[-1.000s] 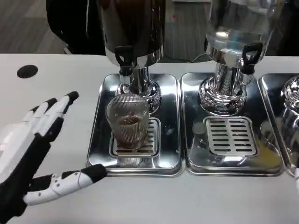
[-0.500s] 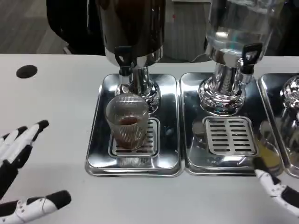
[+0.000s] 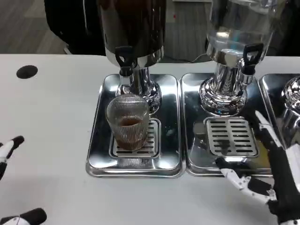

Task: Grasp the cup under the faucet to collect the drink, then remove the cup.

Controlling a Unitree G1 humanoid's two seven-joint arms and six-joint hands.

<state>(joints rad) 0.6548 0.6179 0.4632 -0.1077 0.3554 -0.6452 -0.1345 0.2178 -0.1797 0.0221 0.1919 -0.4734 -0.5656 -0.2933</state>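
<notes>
Centrally, the white table point(image 3: 56, 122) carries steel drip trays; the left tray point(image 3: 101, 145) bears a dark dispenser point(image 3: 133, 33) whose faucet point(image 3: 124, 58) hangs over the ribbed cup point(image 3: 128, 123), upright on the grate and partly filled. Lower right, the right hand point(image 3: 267, 171) spreads empty beside the neighbouring tray point(image 3: 194, 159). Lower left, the left hand point(image 3: 9, 183) shows fingertips apart.

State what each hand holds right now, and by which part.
Nothing is held. The left hand and right hand are both empty; the cup stands untouched.
</notes>
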